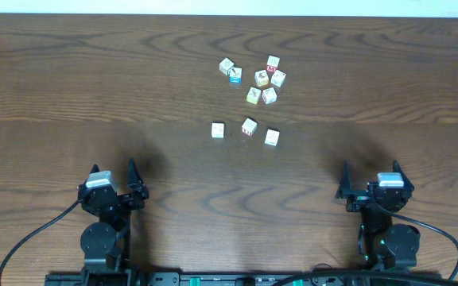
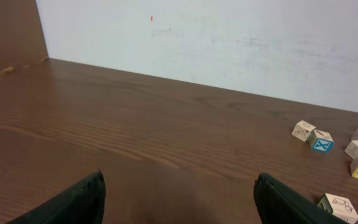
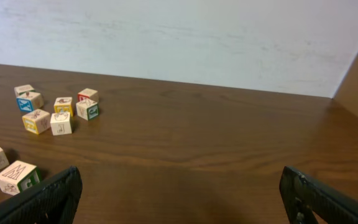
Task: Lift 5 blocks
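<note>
Blocks (image 1: 269,95) nr blue-faced cube (image 1: 235,77)

Overhead looks straight down on my table (image 1: 70,79) from high up. Both my wrist cameras sit low and close, facing the wall (image 2: 229,37) past my fingers (image 2: 73,205). All three views share the blocks (image 1: 269,95).

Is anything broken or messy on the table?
Nothing looks broken or spilled. The blocks just lie loose on the table, turned different ways: one bunch together, and three set apart nearer the arms.
</note>
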Controlling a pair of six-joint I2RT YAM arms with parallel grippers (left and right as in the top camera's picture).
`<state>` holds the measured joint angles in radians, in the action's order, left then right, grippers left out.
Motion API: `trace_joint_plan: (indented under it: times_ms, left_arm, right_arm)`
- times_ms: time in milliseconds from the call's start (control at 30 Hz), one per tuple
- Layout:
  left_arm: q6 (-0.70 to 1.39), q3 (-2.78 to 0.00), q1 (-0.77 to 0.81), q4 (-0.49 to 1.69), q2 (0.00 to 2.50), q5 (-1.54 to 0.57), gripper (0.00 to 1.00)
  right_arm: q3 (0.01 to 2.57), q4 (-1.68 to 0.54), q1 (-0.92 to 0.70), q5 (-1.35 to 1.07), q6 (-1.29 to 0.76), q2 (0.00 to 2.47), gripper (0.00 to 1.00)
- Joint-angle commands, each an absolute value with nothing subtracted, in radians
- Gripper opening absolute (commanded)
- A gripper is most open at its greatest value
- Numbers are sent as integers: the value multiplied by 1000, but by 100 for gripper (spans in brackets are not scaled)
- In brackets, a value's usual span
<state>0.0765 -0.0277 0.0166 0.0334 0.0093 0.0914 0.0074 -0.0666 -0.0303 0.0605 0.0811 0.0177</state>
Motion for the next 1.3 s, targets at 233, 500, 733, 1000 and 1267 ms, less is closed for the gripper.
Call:
trace_joint_plan:
  times_ms: [233, 500, 733, 1000, 1267]
  left_arm:
    - [60, -4, 12, 67, 4, 86, 77]
    - [60, -4, 12, 67, 4, 86, 77]
    - [60, -4, 12, 66, 4, 86, 77]
    - [60, -4, 12, 66, 4, 86, 77]
    - [60, -4, 12, 67, 4, 86, 77]
  right_arm:
    - [6, -69, -37, 73, 91, 20, 99]
    - [6, -69, -37, 73, 91, 20, 99]
    - [6, -71, -37, 54, 91, 20, 99]
    - [6, -71, -37, 54, 91, 20, 99]
    - [6, -71, -37, 51, 91, 20, 99]
